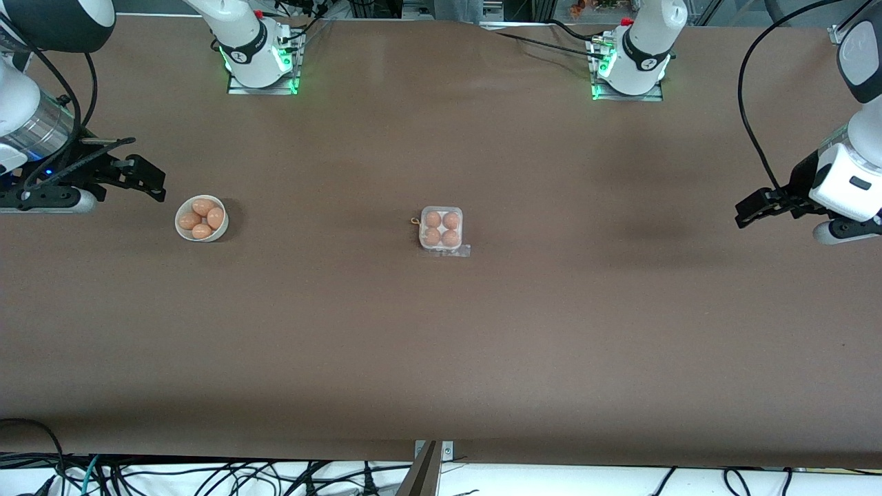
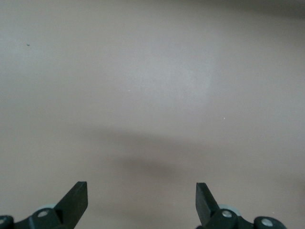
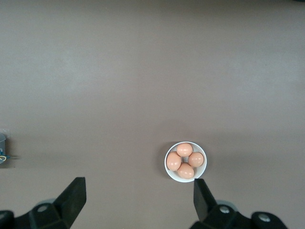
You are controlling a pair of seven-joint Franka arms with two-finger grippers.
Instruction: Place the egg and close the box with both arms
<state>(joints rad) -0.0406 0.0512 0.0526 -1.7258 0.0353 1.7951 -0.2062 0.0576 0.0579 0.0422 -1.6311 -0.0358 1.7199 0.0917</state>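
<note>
The box (image 1: pixel 441 229) sits in the middle of the table, and every cell holds a light-brown egg (image 1: pixel 433 219). Its clear lid looks folded down over them. My right gripper (image 1: pixel 155 182) is open and empty, held above the table at the right arm's end, beside a white bowl (image 1: pixel 200 240) of eggs. In the right wrist view my right gripper (image 3: pixel 139 195) is open, with the bowl (image 3: pixel 204 168) just off one fingertip and a sliver of the box (image 3: pixel 2 149) at the frame edge. My left gripper (image 1: pixel 745 212) is open and empty at the left arm's end; its wrist view (image 2: pixel 142 198) shows only bare table.
The bowl holds several loose eggs (image 1: pixel 202 218), which also show in the right wrist view (image 3: pixel 185 161). The brown table (image 1: pixel 441 344) spreads wide around the box. Cables hang along the table's edge nearest the front camera (image 1: pixel 207 475).
</note>
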